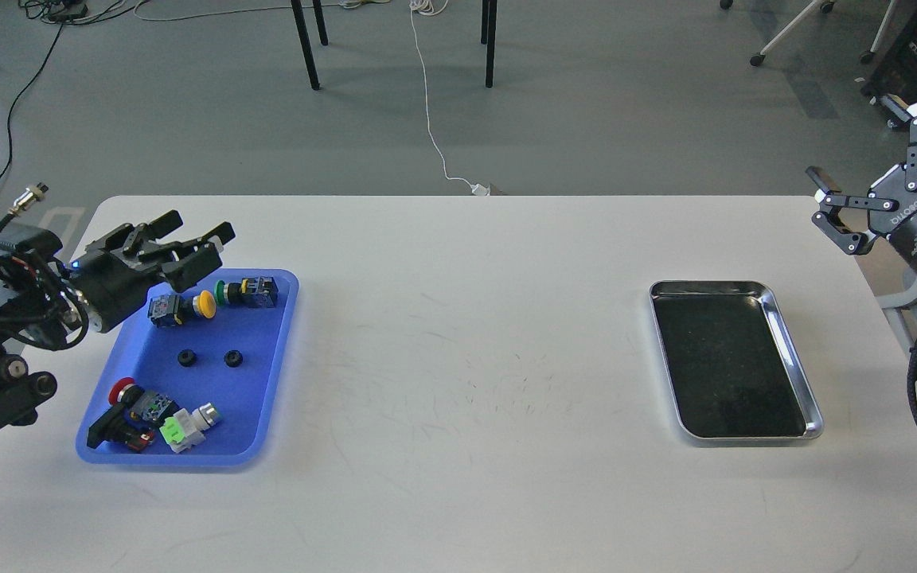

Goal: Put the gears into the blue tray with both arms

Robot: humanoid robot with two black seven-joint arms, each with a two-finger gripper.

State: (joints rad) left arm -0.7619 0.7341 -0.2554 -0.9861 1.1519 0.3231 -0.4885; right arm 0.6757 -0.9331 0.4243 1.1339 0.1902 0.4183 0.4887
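Note:
Two small black gears [186, 358] [233, 358] lie side by side in the middle of the blue tray [271, 398] at the table's left. My left gripper [192, 231] hovers open and empty above the tray's far edge. At the far right, beyond the table's edge, my right gripper [880, 175] is raised and open, holding nothing.
Coloured push-button switches lie in the blue tray: a yellow one [180, 307] and a green one [247, 291] at the back, a red one [120, 394] and a light green one [184, 426] at the front. A silver metal tray [785, 342] sits at the right.

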